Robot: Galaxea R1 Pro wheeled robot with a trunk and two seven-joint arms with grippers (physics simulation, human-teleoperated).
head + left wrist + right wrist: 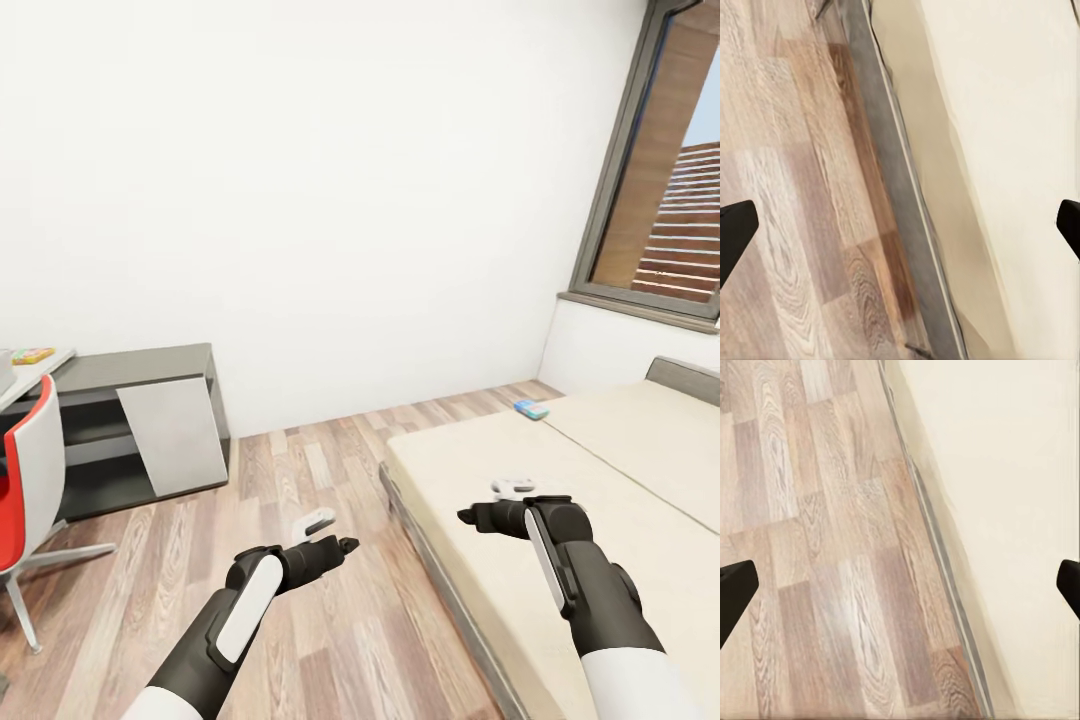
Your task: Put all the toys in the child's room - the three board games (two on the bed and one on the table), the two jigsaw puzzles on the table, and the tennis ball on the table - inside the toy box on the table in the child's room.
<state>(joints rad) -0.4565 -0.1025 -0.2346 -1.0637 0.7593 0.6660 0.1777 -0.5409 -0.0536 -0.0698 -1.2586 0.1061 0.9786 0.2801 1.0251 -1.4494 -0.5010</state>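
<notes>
Both claws, the left claw (330, 535) over the wood floor (300, 480) and the right claw (492, 503) at the edge of the bed (600, 480), hang spread and empty, so by my reading collecting has barely begun: a small blue game (531, 408) lies far up the bed, a colourful toy (32, 355) on the counter (110, 368).

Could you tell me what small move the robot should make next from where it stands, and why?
Probably roll forward along the bed toward the small blue board game lying near its far edge. Both the left gripper and the right gripper look open and hold nothing, and the game lies well beyond them, so closing that gap seems to come before any reach.
</notes>
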